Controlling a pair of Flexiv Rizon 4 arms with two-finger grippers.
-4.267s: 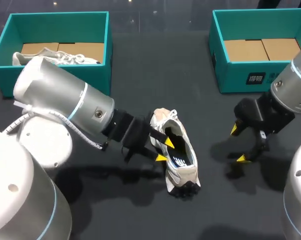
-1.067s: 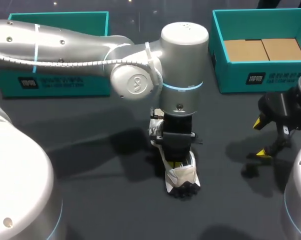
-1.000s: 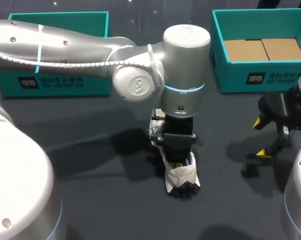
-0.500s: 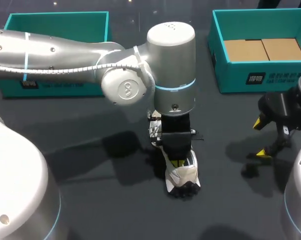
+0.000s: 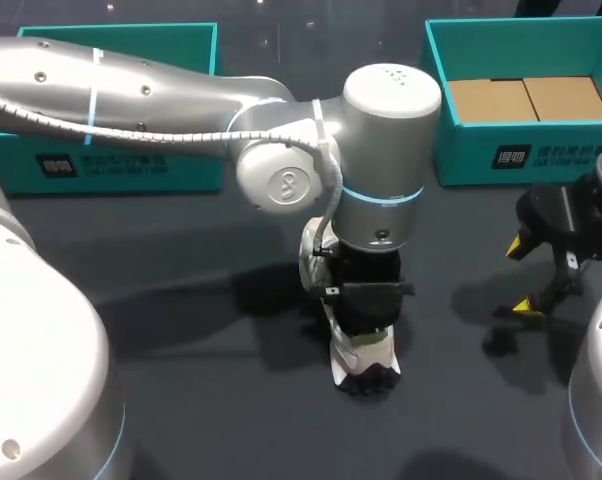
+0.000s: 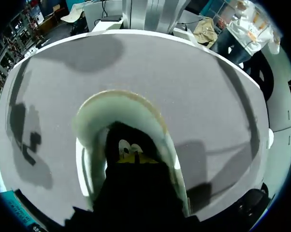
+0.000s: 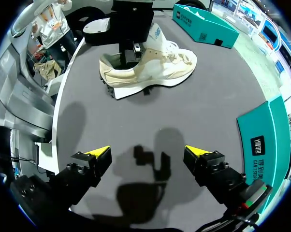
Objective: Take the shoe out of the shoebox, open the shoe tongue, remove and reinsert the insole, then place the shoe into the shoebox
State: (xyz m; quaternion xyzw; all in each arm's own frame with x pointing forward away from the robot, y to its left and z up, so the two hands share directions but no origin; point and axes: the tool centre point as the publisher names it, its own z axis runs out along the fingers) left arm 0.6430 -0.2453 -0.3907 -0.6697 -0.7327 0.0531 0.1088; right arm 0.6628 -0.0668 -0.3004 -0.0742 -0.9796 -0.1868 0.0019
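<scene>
Your left arm is coming in from the left and reaching right over the middle of the table [image 5: 231, 420], wrist turned straight down. The left gripper [image 6: 131, 155] is sitting deep inside the shoe [image 5: 364, 355]. The shoe is standing on its sole mid-table, out of the box. Its long axis is running heel toward you, toe away and a touch to the left. In the left wrist view you're looking down the opening, with the heel cup curving around just ahead of the gripper. It is too dark in there, so I cannot tell whether the gripper is closed on the insole or standing free.

That axis is what the move turns on. The insole is lying along it, so I'm judging a lift will want to go up and back toward the heel rather than straight across.

Your right gripper [image 7: 146, 152] is hanging low over bare table to the shoe's right, well apart from it. Its fingers are spread wide and holding nothing. It is facing the shoe's side broad-on, so it's looking like the one to steady the shoe if it starts lifting. The right shoebox [image 5: 461, 150] is waiting beyond it, at the far right.
</scene>
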